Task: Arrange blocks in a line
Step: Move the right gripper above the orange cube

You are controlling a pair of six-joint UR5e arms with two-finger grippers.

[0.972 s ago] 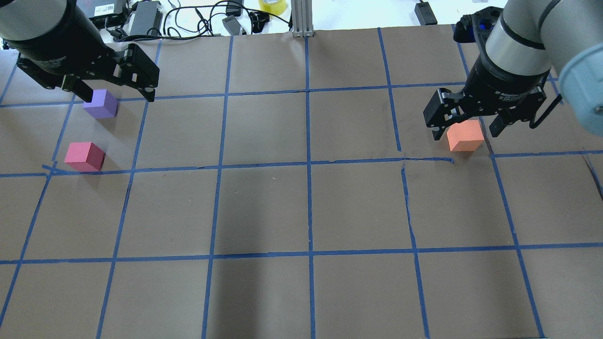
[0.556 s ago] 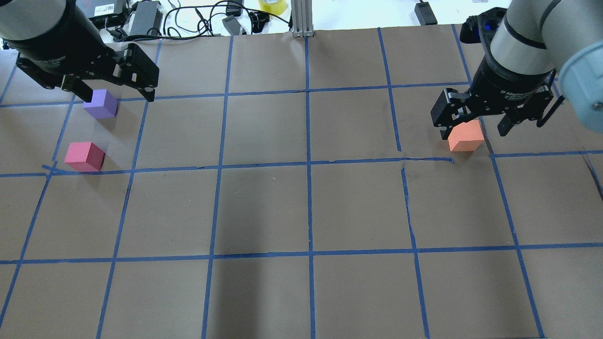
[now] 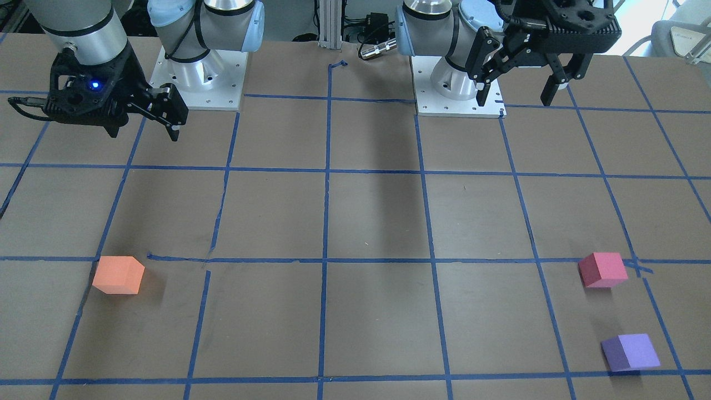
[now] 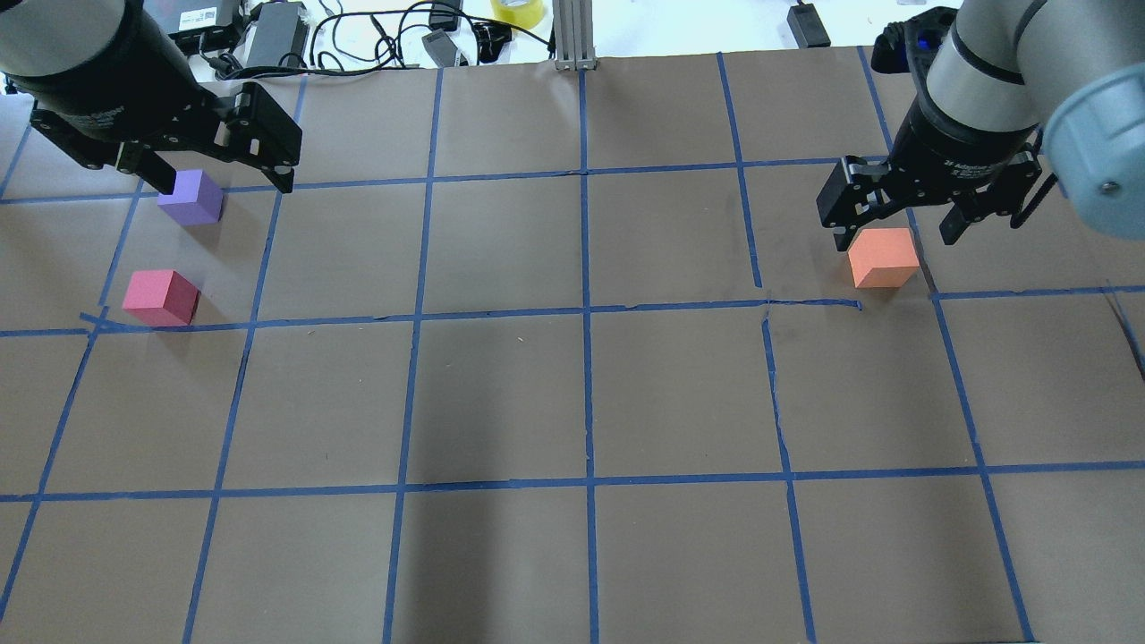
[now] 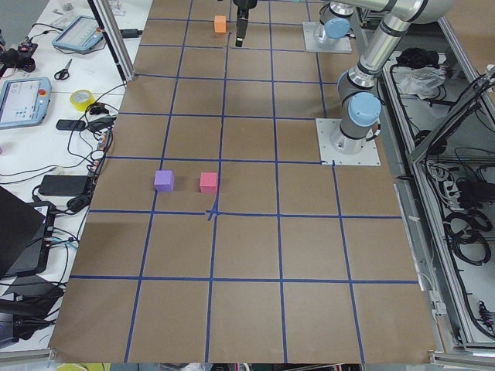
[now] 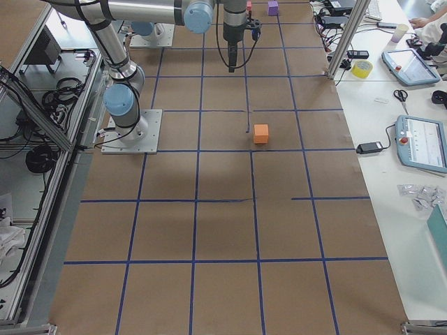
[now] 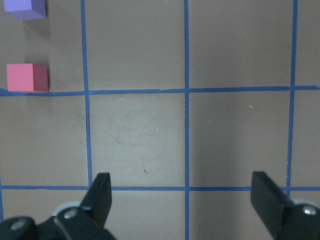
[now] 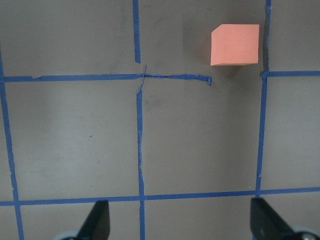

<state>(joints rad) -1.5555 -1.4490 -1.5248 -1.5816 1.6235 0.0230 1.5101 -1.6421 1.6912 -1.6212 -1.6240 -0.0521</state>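
A: Front view first. Where do the blocks sit?
B: On the tabletop (image 3: 377,222), the orange block (image 3: 118,275) lies alone at 8 o'clock. The red block (image 3: 602,269) is at 4 o'clock, and the purple block (image 3: 630,352) is near it, at 5 o'clock from red. No line is formed yet.
A: And the grippers?
B: The right gripper (image 3: 143,129) hangs at 10 o'clock and the left gripper (image 3: 514,94) at 2 o'clock. Both are spread wide, empty and raised off the tabletop.
A: Overhead?
B: The sides swap. Red is at 9 o'clock, purple at 10, and orange is between 2 and 3. Each gripper overlaps a block in this view, but I judge that to be height, not contact.
A: The side views?
B: They are too small to read the jaws. Red and purple sit side by side, and orange is well apart down the tabletop.
A: Wrist views?
B: On the left wrist, red and purple are around 10 o'clock, well clear of its wide jaws. On the right wrist, orange is at 1 o'clock, likewise clear.
A: How will they handle?
B: They look matte and foam-like, so probably light, slightly soft and not slippery. Take each one across two opposite flat faces, around mid-height. Square the gripper to the faces rather than the corners, and squeeze gently.
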